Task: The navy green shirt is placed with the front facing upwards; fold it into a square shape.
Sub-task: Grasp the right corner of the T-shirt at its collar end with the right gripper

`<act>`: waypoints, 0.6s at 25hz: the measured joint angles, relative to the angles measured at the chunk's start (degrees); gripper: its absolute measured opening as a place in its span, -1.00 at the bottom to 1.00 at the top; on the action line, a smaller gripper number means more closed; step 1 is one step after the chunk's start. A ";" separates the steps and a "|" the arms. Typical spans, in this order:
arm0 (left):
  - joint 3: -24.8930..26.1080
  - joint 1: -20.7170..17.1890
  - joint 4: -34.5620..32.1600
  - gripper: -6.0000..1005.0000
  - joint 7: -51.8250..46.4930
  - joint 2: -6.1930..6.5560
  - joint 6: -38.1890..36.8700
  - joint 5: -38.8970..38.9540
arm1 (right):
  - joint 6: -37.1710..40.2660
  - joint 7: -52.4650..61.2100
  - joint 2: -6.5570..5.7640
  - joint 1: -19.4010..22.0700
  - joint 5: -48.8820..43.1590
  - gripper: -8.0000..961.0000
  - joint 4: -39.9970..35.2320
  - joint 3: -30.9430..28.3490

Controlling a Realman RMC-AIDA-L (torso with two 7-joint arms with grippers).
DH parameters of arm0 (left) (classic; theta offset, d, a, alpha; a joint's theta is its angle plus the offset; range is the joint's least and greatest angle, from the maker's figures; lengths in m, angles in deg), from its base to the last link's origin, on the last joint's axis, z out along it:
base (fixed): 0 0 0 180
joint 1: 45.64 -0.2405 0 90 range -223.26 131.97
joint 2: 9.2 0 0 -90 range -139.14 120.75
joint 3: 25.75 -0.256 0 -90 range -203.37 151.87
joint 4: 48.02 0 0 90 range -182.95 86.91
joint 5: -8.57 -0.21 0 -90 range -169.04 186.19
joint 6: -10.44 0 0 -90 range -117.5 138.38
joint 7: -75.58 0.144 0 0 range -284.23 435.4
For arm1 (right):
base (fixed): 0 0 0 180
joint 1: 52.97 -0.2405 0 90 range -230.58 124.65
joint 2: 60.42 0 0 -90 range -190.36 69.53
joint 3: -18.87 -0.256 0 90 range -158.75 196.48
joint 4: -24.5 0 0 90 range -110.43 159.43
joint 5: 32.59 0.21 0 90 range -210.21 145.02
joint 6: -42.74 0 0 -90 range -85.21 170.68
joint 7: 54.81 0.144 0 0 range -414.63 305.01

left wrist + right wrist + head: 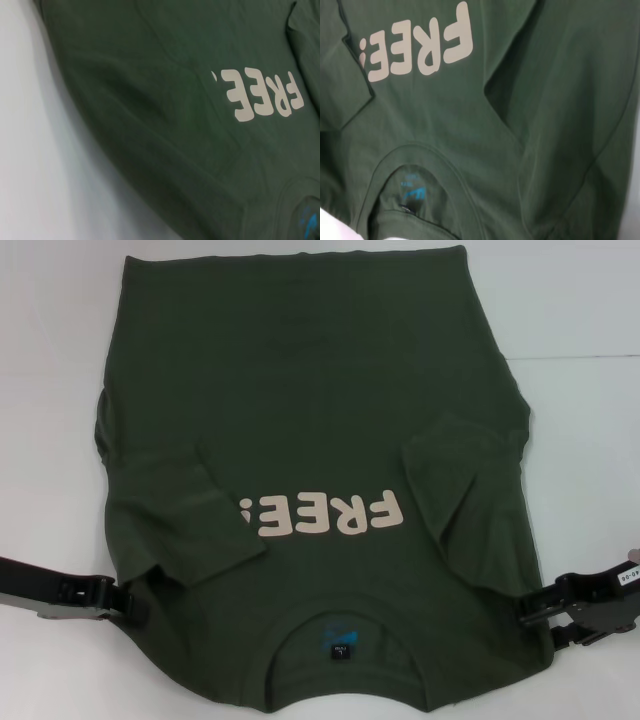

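Dark green cotton is filling most of what I am seeing: the navy green shirt (310, 440) is lying front up on the white table (560, 310), collar (340, 625) toward the robot and hem at the far edge. Both short sleeves are folded inward over the chest, flanking the cream "FREE!" lettering (325, 513), which reads upside down from the head camera.

The head view is giving me the whole outline and both arms. The left gripper (135, 602) is sitting at the shirt's near left edge by the shoulder, and the right gripper (530, 612) is sitting at the near right edge. I cannot tell whether the left is parted or clamped on cloth, since the fabric is hiding its tips, but the right is parted wide.

The left wrist camera is showing me only the shirt's side edge against the table and the lettering, no fingers. The right wrist camera is adding what the head view blurs: the blue inner label (415, 192) inside the collar and the folded right sleeve's crease.
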 joint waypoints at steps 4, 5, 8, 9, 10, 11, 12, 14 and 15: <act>0.00 0.07 -0.02 -0.84 0.00 0.01 -0.05 0.05 | 0.01 -0.08 0.10 -0.05 0.10 0.81 0.00 -0.08; 0.00 0.10 -0.02 -0.84 0.00 0.03 -0.04 0.06 | 0.01 -0.09 0.10 -0.05 0.22 0.81 0.00 -0.18; 0.00 0.19 -0.06 -0.84 0.00 0.04 -0.02 0.09 | 0.02 -0.09 0.10 -0.05 0.39 0.81 0.03 -0.27; 0.00 0.21 -0.13 -0.84 0.00 0.04 -0.03 0.17 | 0.02 -0.09 0.10 -0.05 0.39 0.81 0.05 -0.22; 0.00 0.22 -0.17 -0.84 0.00 0.07 -0.06 0.36 | 0.02 -0.09 0.10 -0.05 0.38 0.81 0.06 -0.15; -0.01 0.20 -0.17 -0.84 0.00 0.09 -0.10 0.53 | 0.03 -0.08 0.07 -0.04 0.27 0.81 0.07 -0.11; 0.00 0.19 -0.15 -0.84 0.00 0.13 -0.14 0.64 | 0.03 -0.08 0.02 -0.04 0.11 0.81 0.07 -0.09; 0.07 0.14 -0.15 -0.84 0.00 0.20 -0.22 0.76 | 0.05 0.01 -0.22 -0.04 -0.42 0.81 0.08 -0.05; 0.08 0.11 -0.16 -0.84 0.00 0.21 -0.24 0.76 | 0.05 0.04 -0.33 -0.05 -0.67 0.81 0.08 -0.04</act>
